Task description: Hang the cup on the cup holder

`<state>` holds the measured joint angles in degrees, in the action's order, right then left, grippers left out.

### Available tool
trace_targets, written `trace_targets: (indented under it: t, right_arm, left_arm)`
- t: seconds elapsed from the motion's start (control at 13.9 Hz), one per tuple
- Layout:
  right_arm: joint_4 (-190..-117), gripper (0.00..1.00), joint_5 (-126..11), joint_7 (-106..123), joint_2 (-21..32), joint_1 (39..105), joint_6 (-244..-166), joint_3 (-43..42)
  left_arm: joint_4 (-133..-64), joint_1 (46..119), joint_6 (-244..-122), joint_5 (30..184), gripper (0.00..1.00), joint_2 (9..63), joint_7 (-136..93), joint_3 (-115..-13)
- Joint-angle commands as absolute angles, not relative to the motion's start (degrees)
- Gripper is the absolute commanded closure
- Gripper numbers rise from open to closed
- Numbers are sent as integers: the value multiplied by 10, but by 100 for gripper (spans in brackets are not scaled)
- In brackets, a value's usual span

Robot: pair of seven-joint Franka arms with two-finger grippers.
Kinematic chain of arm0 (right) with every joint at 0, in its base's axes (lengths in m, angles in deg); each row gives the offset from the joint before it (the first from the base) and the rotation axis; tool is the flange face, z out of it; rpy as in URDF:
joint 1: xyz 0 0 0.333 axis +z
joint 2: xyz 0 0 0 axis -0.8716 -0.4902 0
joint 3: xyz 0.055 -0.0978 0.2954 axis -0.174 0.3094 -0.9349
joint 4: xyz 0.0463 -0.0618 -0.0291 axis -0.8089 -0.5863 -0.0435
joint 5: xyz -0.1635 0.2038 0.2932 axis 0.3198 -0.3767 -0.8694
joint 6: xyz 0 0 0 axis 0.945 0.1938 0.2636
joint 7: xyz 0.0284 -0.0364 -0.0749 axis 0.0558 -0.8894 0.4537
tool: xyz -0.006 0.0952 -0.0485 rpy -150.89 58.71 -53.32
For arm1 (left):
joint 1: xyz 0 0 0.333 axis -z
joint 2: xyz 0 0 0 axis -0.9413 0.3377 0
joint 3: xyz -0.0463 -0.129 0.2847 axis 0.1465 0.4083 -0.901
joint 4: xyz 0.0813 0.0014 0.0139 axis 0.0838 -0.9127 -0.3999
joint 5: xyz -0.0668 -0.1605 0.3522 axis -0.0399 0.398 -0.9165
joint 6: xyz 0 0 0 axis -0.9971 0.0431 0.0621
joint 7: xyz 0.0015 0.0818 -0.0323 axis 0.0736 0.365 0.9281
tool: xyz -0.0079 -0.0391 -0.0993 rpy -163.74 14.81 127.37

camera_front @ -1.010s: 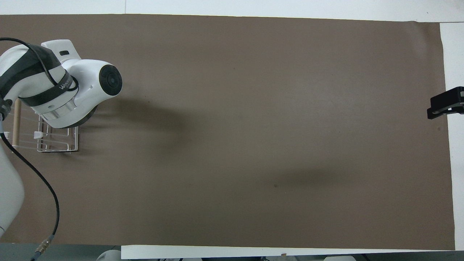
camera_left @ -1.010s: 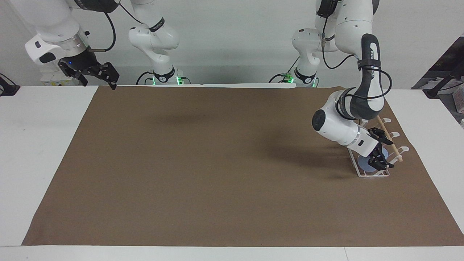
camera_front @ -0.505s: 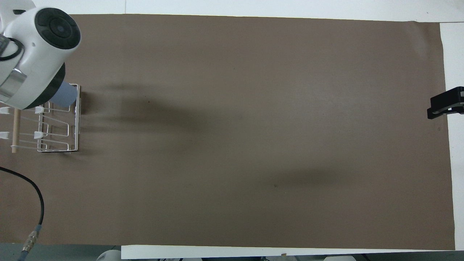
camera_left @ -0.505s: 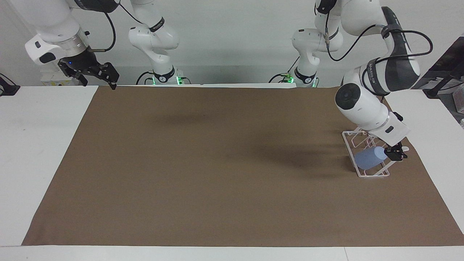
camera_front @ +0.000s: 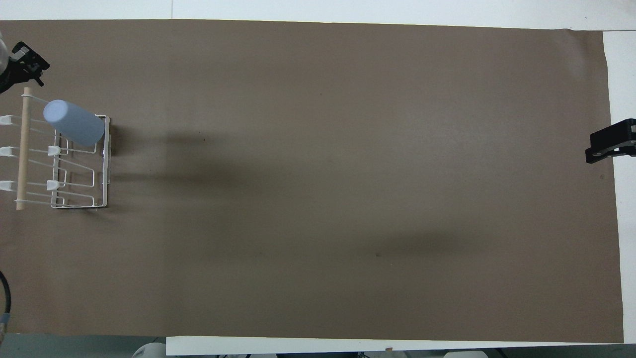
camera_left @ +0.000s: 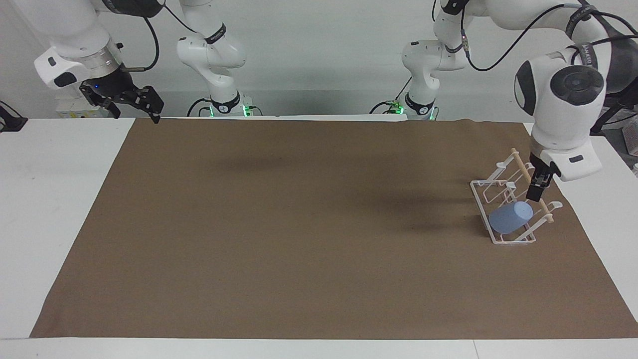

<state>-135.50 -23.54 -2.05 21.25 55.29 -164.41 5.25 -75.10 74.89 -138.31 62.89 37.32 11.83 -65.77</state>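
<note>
The light-blue cup [camera_left: 509, 218] hangs tilted, mouth down, over a slanted prong of the white wire cup holder [camera_left: 513, 241], at the holder's end farther from the robots. It also shows in the overhead view [camera_front: 74, 123], on the cup holder [camera_front: 106, 169]. My left gripper [camera_left: 535, 189] is open and empty. It points down just above the wooden rod [camera_left: 518, 164], apart from the cup. In the overhead view only the left gripper's tip [camera_front: 24, 62] shows at the edge. My right gripper [camera_left: 134, 110] is open and waits over the table's right-arm end.
The cup holder stands on a brown mat [camera_left: 299, 224] at the left arm's end of the table. The right gripper's tip [camera_front: 608, 144] shows at the mat's edge in the overhead view. White table top [camera_left: 60, 199] borders the mat.
My left gripper let go of the cup on the prong, then rose and drew back toward the rod. The cup stays hanging on the holder. The right arm has not moved.
</note>
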Motion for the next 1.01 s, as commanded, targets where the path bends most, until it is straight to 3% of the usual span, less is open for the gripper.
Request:
trace_targets:
  t: [0.0, 0.51, 0.94]
  right_arm:
    - [-1362, 0, -242, -10, 220, 550, -1642, 52]
    - [-1362, 0, -242, -10, 220, 550, -1642, 52]
    - [-1362, 0, -242, -10, 220, 550, -1642, 52]
  left_arm:
    - [-751, 731, -1331, 694, 0, 351, -10, -656]
    - [-752, 718, -1319, 779, 0, 328, -379, -655]
    - [-754, 725, -1368, 793, 0, 296, -392, -652]
